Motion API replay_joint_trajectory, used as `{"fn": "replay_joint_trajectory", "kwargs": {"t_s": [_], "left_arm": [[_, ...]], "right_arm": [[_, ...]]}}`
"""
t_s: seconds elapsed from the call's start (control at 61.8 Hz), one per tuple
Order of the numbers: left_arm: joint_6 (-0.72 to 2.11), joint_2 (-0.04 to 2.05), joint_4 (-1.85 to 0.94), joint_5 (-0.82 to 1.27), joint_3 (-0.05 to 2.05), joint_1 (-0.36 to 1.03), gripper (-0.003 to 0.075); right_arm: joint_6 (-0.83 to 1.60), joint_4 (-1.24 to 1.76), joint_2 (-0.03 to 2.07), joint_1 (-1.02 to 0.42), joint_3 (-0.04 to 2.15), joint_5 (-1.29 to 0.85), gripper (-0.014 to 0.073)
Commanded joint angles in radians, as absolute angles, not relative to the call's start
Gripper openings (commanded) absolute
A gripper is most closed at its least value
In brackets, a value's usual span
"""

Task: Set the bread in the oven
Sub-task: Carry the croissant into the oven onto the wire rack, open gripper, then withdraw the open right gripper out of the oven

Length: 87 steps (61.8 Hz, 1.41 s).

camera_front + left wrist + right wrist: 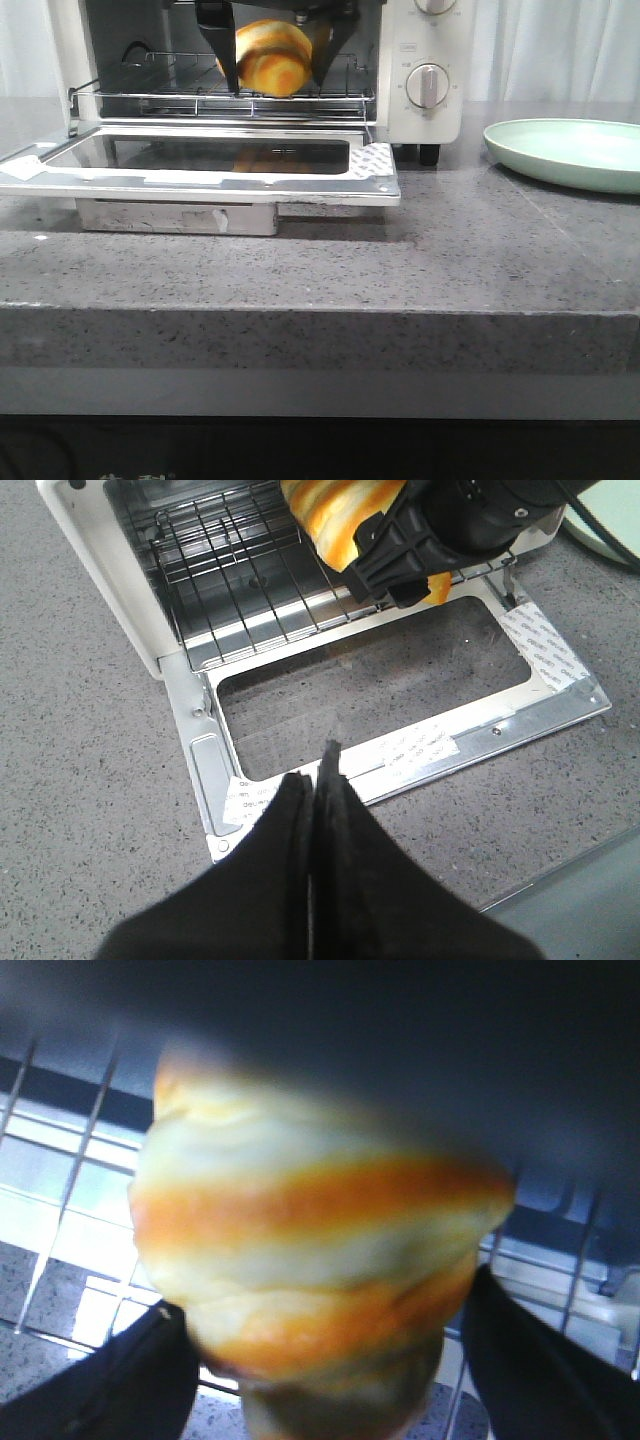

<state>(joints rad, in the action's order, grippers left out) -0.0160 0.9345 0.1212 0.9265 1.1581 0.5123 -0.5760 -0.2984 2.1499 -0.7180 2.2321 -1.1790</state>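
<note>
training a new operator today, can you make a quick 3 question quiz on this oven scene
1. True or false: the oven door is shut.
2. Which gripper has the bread between its fingers? A) left B) right C) neither
3. Fill in: the pale green plate on the counter holds ____.

Key
1. False. The door lies folded down flat in front of the wire rack.
2. B. The right gripper is opening around the bread on the rack at the oven mouth; the left gripper is shut and empty above the open door.
3. Nothing that shows in the front view.
</note>
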Motion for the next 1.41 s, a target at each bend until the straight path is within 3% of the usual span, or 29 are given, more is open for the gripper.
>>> {"fn": "replay_joint_trajectory", "kwargs": {"t_s": [0.0, 0.372, 0.679, 0.906, 1.132, 1.391], "left_arm": [[-0.020, 0.924, 0.128, 0.863, 1.183, 0.517, -0.0018], [-0.020, 0.924, 0.132, 0.867, 1.183, 0.517, -0.0018], [-0.020, 0.924, 0.132, 0.867, 1.183, 0.517, -0.0018], [-0.020, 0.924, 0.132, 0.867, 1.183, 0.517, -0.0018], [-0.020, 0.924, 0.132, 0.867, 1.183, 0.517, -0.0018], [-0.020, 0.924, 0.132, 0.869, 1.183, 0.517, -0.0018]], "right_arm": [[-0.578, -0.297, 2.068, -0.716, 2.267, -1.129, 0.0625], [-0.470, -0.284, 1.992, -0.754, 2.266, -1.293, 0.0625], [-0.337, -0.231, 1.863, -0.746, 2.135, -1.275, 0.0625], [-0.316, -0.194, 1.642, -0.688, 1.815, -1.097, 0.0624], [-0.246, -0.089, 1.318, -0.519, 1.373, -0.855, 0.0624], [-0.218, -0.089, 0.929, -0.451, 0.973, -0.692, 0.0624]]}}
